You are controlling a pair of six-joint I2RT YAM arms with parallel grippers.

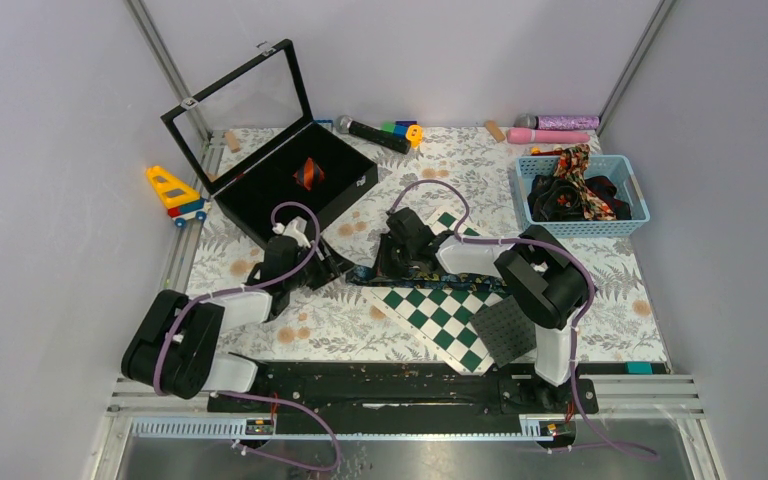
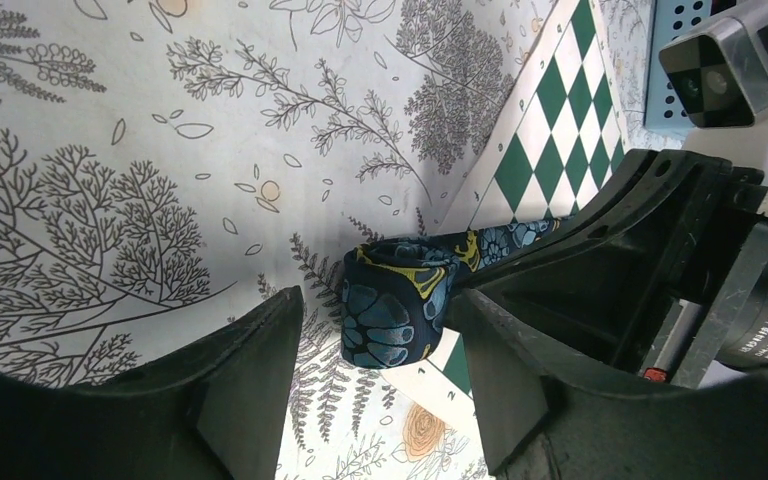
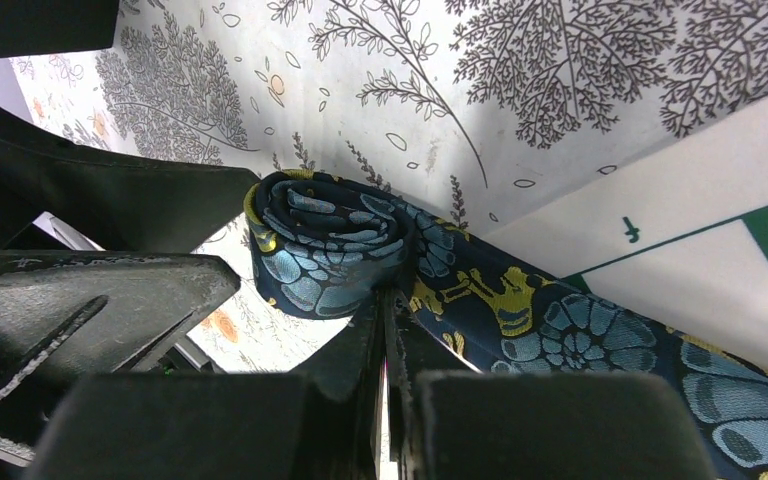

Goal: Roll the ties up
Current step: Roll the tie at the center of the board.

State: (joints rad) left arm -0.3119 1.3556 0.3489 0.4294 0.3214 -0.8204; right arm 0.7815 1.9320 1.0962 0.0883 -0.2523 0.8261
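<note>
The worktop (image 1: 360, 330), covered in a pale leaf-and-flower print, is carrying everything here. Toward its far left a black display box (image 1: 243, 205) is standing with its glazed lid (image 1: 240, 95) propped open. Near the middle, the green-and-white chequered board (image 1: 440, 320) is lying flat at an angle. At the far right a blue basket (image 1: 580, 228) is holding a tangle of dark and floral ties (image 1: 575, 190).

The navy floral tie (image 1: 460, 284) is stretching across the middle of the board. Its left end is curling into a tight upright roll (image 2: 395, 305) that is resting on the printed cover just off the board's corner.

The left claw (image 2: 378, 300) is standing released and straddling that roll. One finger (image 2: 260, 380) is sitting clear of it. The other finger (image 2: 520, 370) is lying just beside it, though whether it is touching cannot be told.

The right claw (image 3: 385, 320) is clenched, with its tips pressing together right where the flat strip is leaving the roll. Whether any fabric is pinched between them cannot be told.

Inside the box, a small red-orange and black striped tie (image 1: 307, 173) is sitting rolled up.
</note>
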